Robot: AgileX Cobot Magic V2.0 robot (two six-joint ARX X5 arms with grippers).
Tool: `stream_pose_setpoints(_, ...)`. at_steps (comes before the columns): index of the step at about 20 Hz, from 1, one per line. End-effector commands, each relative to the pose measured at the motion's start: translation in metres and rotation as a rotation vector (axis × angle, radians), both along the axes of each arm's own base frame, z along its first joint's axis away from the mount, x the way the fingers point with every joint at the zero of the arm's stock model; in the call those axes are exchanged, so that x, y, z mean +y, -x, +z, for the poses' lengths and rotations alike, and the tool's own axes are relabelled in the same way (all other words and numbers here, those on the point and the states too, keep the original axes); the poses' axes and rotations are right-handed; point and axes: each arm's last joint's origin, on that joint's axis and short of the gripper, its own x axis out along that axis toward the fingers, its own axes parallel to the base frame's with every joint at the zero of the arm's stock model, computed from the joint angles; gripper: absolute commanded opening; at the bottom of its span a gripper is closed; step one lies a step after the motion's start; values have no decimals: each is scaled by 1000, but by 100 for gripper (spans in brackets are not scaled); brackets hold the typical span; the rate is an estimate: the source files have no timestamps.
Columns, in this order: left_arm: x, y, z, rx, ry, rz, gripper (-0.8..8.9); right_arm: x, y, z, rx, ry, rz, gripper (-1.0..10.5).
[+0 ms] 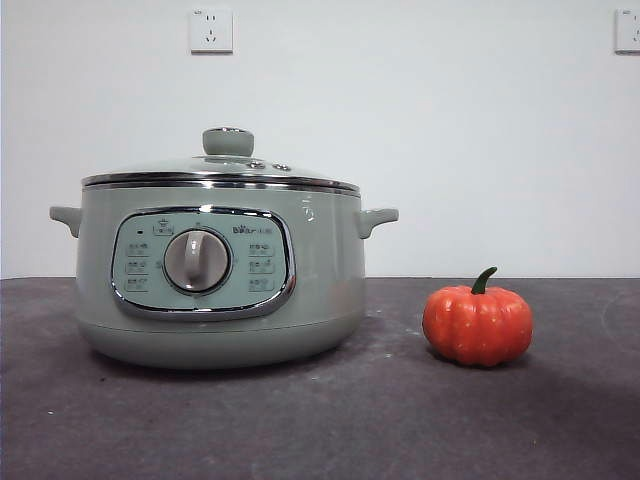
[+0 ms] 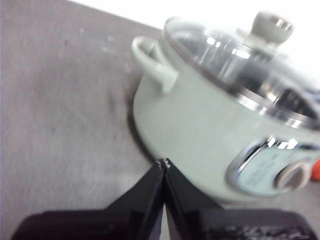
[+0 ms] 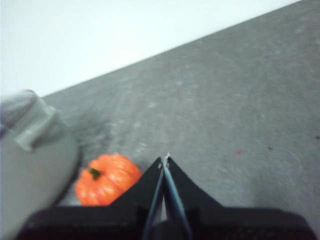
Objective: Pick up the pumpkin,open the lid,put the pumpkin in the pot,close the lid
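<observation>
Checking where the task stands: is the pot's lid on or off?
On. The lid sits flat on the pot, its chrome rim flush all round, knob up. The pumpkin stands outside on the table.

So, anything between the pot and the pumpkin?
Nothing: the front view shows only bare table between the pot and the pumpkin.

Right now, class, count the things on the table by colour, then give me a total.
Sage-green: 1, the pot with the knob of its glass lid, which sits on the pot.
Orange-red: 1, the pumpkin, apart from the pot.
Total: 2.
</observation>
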Motion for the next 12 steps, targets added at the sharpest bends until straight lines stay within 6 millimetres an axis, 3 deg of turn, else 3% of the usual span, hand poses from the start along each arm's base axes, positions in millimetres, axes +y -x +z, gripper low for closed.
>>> stream_pose_setpoints(1,0,3,18,-34,9,1,-8,1,2,18,-7,-35,14,-12)
stream_pose_setpoints(7,-1,9,52,-28,8,-21,-8,2,2,57,84,-19,67,-12)
stream_pose_setpoints(12,-3,10,77,22,-6,-117,-8,6,-2,103,153,23,182,-12)
